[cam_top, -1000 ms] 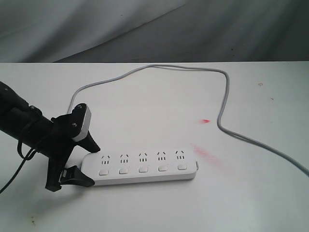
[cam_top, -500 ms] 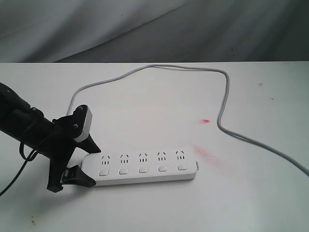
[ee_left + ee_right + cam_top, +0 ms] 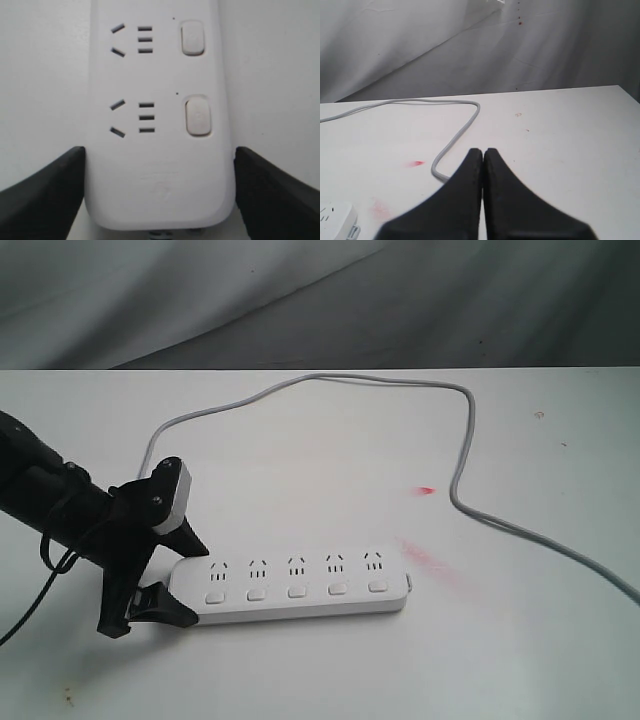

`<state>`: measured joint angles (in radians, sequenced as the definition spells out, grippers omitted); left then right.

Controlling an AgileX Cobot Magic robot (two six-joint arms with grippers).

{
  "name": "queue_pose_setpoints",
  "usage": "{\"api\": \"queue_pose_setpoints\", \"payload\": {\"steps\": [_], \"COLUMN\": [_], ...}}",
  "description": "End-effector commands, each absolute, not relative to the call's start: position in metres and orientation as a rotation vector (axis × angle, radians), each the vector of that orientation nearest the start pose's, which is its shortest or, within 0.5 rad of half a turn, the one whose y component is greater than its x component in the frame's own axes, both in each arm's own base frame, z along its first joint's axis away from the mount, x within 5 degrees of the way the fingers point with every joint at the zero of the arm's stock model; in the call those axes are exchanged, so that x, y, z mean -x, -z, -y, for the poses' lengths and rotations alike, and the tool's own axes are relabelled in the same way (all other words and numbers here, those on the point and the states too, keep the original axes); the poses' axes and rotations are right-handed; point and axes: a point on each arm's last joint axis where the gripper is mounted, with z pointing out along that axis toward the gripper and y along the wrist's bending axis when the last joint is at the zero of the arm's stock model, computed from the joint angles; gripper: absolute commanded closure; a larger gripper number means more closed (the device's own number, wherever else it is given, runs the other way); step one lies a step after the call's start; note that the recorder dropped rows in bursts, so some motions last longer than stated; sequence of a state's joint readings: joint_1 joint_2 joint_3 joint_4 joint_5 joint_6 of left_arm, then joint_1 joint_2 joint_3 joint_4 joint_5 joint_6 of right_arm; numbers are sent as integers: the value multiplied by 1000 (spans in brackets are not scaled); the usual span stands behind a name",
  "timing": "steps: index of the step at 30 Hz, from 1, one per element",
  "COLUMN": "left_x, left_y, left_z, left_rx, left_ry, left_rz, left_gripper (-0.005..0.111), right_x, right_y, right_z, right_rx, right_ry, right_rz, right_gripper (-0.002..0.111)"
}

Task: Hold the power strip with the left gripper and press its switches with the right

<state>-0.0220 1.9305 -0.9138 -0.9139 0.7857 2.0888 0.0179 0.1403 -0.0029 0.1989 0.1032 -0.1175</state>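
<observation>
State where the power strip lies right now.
In the exterior view the power strip lies flat at the lower middle of the white table, its left end between the fingers of the left claw.

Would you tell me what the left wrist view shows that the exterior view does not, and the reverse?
Only the left wrist view: both fingers touching the strip's sides, with no gap seen. Only the exterior view: all five switches, the looping cord, red marks on the table and the left arm. Both: the left gripper around the strip's end.
</observation>
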Motion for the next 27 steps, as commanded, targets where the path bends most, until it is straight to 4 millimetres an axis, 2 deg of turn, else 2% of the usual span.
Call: {"api": "queue_pose_setpoints", "payload": {"steps": [1,6,11,13,17,23,27], "left_x": [-310,-310,-310,-310,-310,-310,-310], "left_y": [-112,-112,-112,-112,-112,-112,-112], "left_z": [60,60,60,60,60,60,60], "left_rx": [-1702,-1702,-1702,-1702,-1702,-1702,-1702], "left_ry": [574,574,574,574,571,571,571], "left_rz": [-2016,-2016,-2016,-2016,-2017,-2017,-2017], "left_gripper": [64,64,64,64,64,64,64], "right_x": [-67,-67,-66,-65,-63,-56,-57], "right_y": [-196,-199,-224,-228,-242,-259,-268], "right_z": [-2,-2,11,16,13,20,11], "right_rx": [-40,-57,-512,-640,-515,-519,-373], "right_ry": [-79,-89,-412,-505,-437,-419,-362], "right_rz": [-1713,-1688,-1328,-1228,-1205,-992,-1090], "right_gripper": [108,108,108,108,108,108,108]}}
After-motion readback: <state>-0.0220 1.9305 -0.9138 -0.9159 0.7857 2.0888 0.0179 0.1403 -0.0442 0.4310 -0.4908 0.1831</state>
